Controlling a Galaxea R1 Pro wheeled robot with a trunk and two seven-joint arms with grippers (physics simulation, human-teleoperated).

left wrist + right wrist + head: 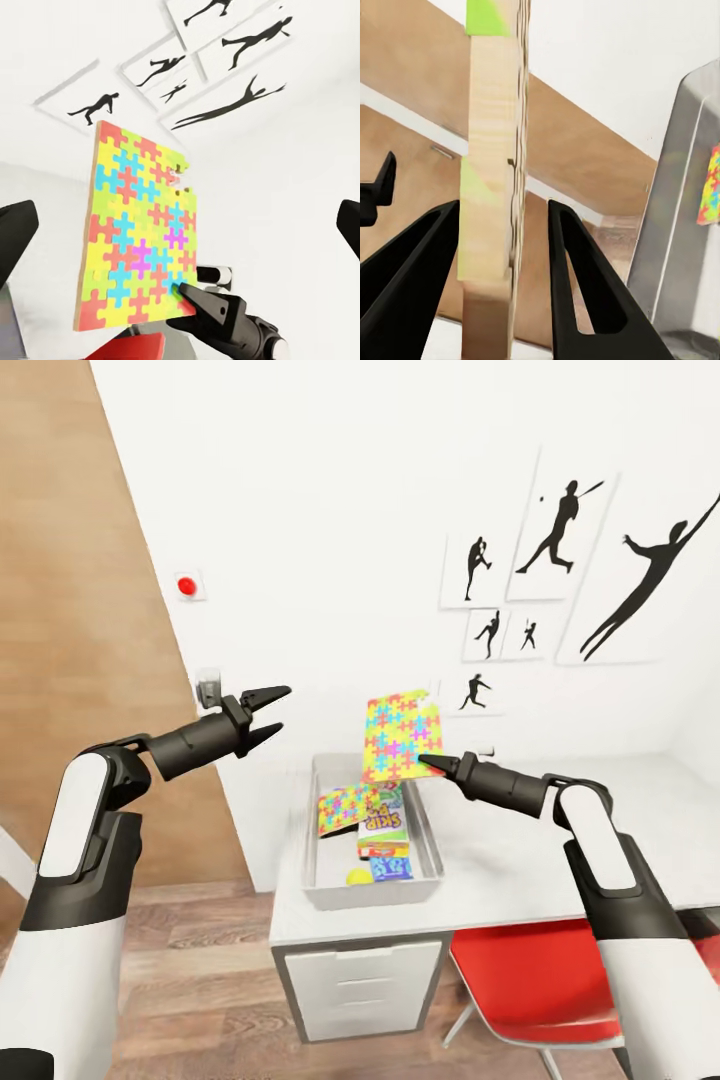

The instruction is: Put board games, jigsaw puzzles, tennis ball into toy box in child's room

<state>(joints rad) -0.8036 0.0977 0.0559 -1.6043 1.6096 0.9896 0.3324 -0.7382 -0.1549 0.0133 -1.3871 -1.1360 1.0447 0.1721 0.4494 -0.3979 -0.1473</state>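
Above the toy box (pixel 312 880), which sits at the left end of the table (pixel 520 880), the right tool (pixel 432 762) pinches a jigsaw puzzle (pixel 402 735) by its lower corner, holding the thin square nearly upright over the bin's far end. The right wrist view shows the puzzle's edge between the two black fingers (pixel 574 285); one finger appears to touch it, the other stands just beside it, so the grip looks slight. The left tool (pixel 262 712) hovers spread and empty, off to the left of the bin. Inside lie the other jigsaw puzzle (pixel 342 807), the Skip-Bo board game (pixel 386 822), a blue board game (pixel 392 868) and the tennis ball (pixel 358 876). Held by one corner, the sheet could swing or slip and fall outside the far rim. Released upright, it may lean on the wall of the bin or on the game boxes rather than lie flat.
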